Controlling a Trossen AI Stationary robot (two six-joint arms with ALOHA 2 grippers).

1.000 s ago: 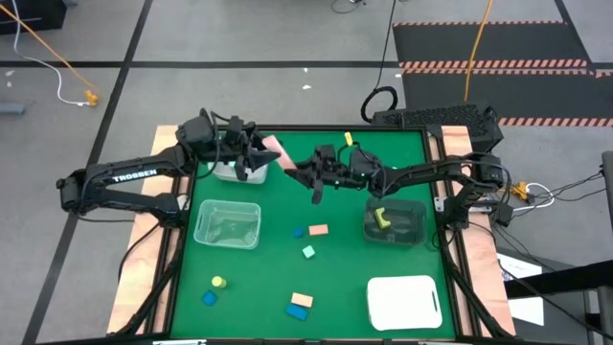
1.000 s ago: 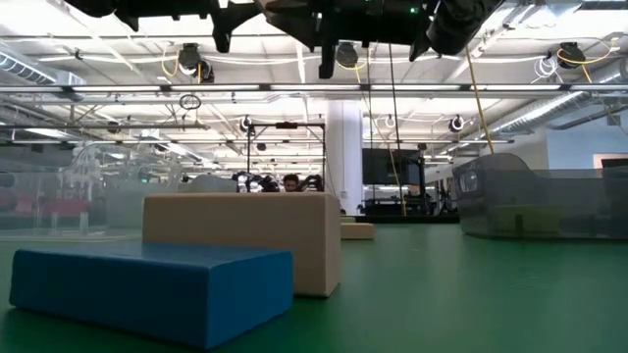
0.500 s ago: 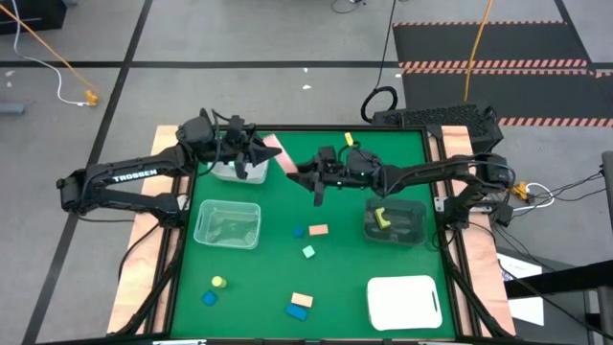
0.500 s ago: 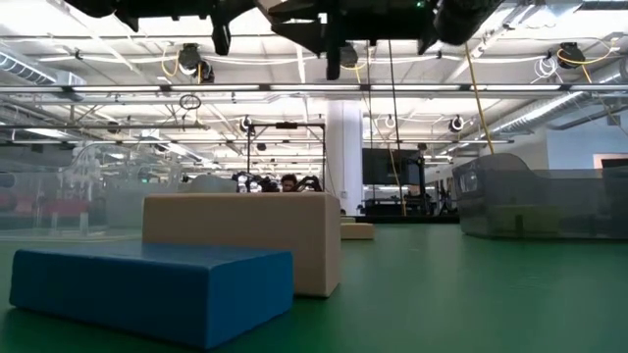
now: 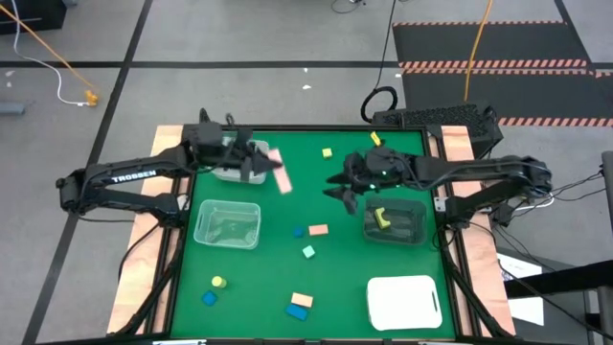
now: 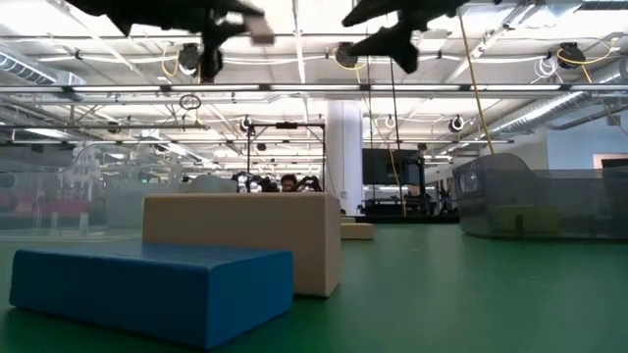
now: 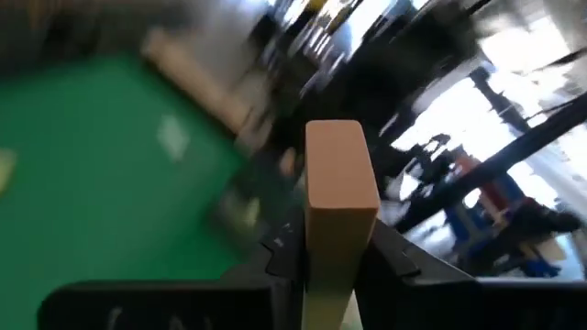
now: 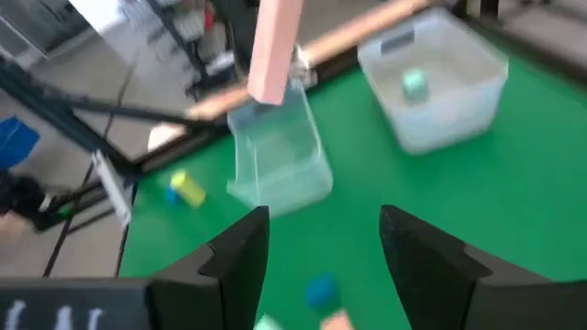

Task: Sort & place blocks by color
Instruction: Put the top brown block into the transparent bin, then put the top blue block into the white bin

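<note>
A salmon bar hangs above the table's far left, with my left gripper shut on it. In the left wrist view the bar sticks out past the fingers. My right gripper hovers open and empty near the middle right, a short way from the bar; its own view shows the bar ahead of it. Loose blocks lie on the green table: a blue block, a salmon block, a mint block, and a yellow block. My left gripper pinches the salmon bar's two broad faces near its one end between its two fingers. The fingers come roughly level from the table's left and cross the bar. The bar is lifted clear, its free end pointing away from the gripper.
A clear bin stands at the left; another clear bin holding a mint block sits below my left gripper. A dark bin on the right holds a yellow block. A white tray lies near right, with more blocks along the near edge.
My right gripper has opened, let go of the salmon bar and drawn back toward the table's right edge, its fingers tipping up toward level. The bar now hangs in my left gripper alone, which has rolled and turned the bar with it.
</note>
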